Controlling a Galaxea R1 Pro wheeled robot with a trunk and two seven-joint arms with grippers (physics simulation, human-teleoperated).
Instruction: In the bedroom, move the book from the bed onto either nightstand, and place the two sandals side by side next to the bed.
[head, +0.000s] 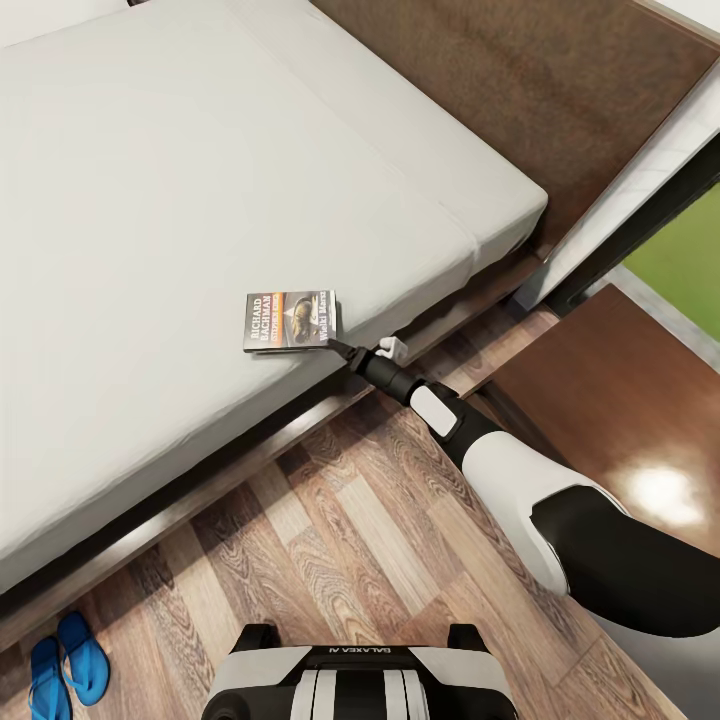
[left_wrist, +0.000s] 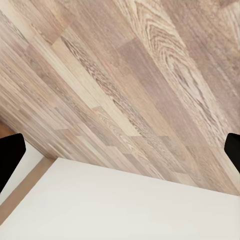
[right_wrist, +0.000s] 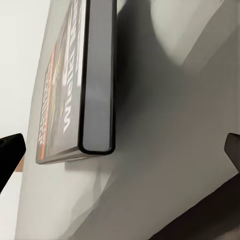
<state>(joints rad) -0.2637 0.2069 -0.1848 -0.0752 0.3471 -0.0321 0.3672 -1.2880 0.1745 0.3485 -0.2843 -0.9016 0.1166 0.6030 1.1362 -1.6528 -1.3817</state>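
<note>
- A robot stands at the side of a large low bed (head: 170, 180) with a plain grey mattress on a dark wooden frame.
- One book (head: 291, 320) lies flat on the mattress, close to the edge nearest the robot, cover up, with white and orange lettering.
- The right arm reaches forward and the right gripper (head: 340, 347) sits right at the book's near edge.
- In the right wrist view the book's closed page edge (right_wrist: 97, 80) is centred ahead, and the two black fingertips (right_wrist: 11, 152) stand wide apart at either side; the fingers are spread and grip nothing.
- The step in hand looks like the pick-up of the book.
- To do it well, I judge the gripper should slide a little further so one finger passes above the cover and one presses into the soft mattress below, then close on the thin edge.
- It should grip deep enough that the book does not droop or slip out.
- Two bright blue sandals (head: 68, 662) lie on the wood floor near the bed frame, close together and roughly parallel.
- One dark glossy nightstand (head: 620, 400) shows on the robot's right, beside the bed.
- In the left wrist view the left gripper (left_wrist: 120, 150) has its tips spread apart over floor planks, empty.
- Count: one book, two sandals, one nightstand, one bed.
</note>
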